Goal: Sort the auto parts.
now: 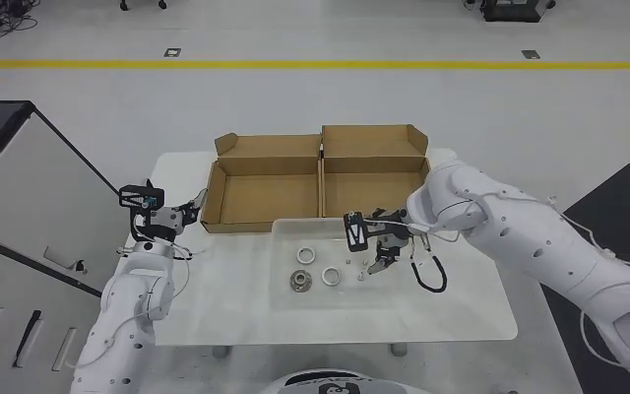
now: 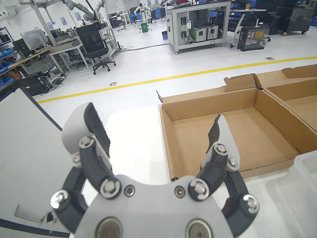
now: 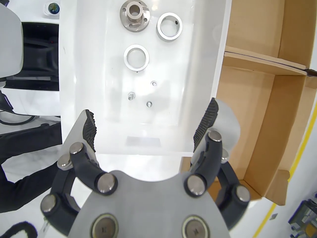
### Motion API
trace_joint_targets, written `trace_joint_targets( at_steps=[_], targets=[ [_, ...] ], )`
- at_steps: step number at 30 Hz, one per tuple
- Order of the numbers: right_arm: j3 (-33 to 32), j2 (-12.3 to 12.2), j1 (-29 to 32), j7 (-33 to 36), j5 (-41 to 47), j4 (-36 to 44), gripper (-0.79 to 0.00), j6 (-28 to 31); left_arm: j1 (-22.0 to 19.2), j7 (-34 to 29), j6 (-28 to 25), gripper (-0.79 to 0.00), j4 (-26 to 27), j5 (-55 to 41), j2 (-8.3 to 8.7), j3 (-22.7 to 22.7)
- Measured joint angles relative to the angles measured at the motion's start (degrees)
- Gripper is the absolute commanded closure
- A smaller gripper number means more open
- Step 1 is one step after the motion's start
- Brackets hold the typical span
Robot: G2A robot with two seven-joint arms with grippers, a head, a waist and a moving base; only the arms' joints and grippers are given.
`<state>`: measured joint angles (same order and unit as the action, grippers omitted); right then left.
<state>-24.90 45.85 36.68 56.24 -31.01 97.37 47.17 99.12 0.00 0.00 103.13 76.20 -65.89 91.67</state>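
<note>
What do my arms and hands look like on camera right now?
The left arm and right arm have smooth white shells. The left hand and right hand each have a silver base plate, black linkages with silver bolts, and white fingers with black ribbed pads. A black cable loops near the right hand.

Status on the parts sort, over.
Left gripper open, empty, by brown cardboard box. Right gripper open above clear plastic tray. Steel flanged hub, two metal rings, three small bolts inside. Path unobstructed.

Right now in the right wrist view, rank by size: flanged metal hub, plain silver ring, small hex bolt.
Flanged metal hub
Plain silver ring, slightly smaller though nearer the camera
Small hex bolt, clearly smallest
</note>
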Motion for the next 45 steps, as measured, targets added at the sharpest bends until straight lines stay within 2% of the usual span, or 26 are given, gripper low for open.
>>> trace_joint_targets(
  at_steps=[17,45],
  targets=[
    [3.20,2.37,2.90,-3.78,-9.45,-2.59,-0.785,1.74,0.00,0.00,0.00,-0.785,0.00,0.00,0.00,0.00],
    [4.24,3.46,3.89,-2.62,-10.51,-3.34,-0.785,1.45,0.00,0.00,0.00,-0.785,0.00,0.00,0.00,0.00]
  ],
)
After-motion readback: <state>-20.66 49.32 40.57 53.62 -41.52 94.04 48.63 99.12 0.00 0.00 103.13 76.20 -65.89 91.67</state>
